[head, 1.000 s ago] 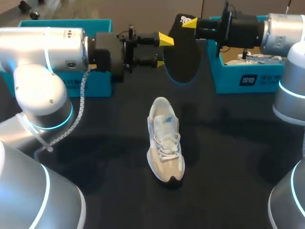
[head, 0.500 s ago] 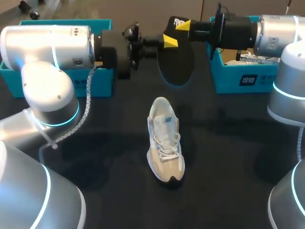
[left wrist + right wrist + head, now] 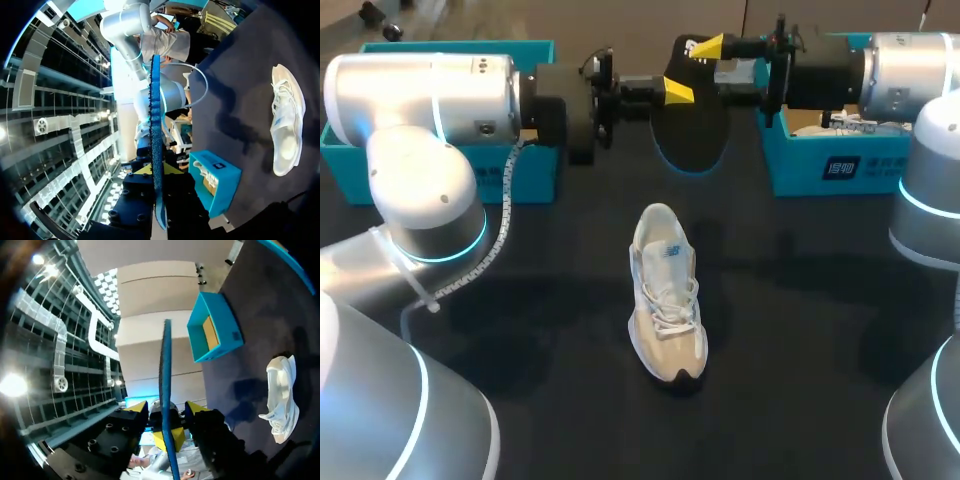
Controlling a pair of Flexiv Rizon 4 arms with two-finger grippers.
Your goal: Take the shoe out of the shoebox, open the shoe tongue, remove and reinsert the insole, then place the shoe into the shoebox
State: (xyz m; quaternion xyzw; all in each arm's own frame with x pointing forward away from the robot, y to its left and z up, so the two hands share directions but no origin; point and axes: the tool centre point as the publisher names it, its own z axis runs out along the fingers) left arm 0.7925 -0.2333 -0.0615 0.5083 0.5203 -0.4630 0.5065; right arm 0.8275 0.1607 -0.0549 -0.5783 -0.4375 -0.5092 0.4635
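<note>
A white and beige shoe [image 3: 665, 300] lies on the black table near the middle, toe toward the front edge. Above the back of the table, a black insole [image 3: 692, 130] with a blue underside hangs edge-up between both grippers. My left gripper [image 3: 672, 90] comes in from the left and is shut on the insole [image 3: 156, 125], its yellow tips pressed to both faces. My right gripper [image 3: 706, 58] comes in from the right; in its wrist view its fingers [image 3: 137, 409] stand apart on either side of the insole [image 3: 165, 365], with gaps. The shoe [image 3: 286, 125] also shows far below.
A teal shoebox [image 3: 470, 175] stands at the back left, partly behind my left arm. A second teal shoebox [image 3: 830, 165] at the back right holds another white shoe and paper. My large arm links fill both front corners.
My left gripper has closed on the insole. My right gripper, which held it a second ago, has spread its fingers off it. The insole stayed about where it was.
</note>
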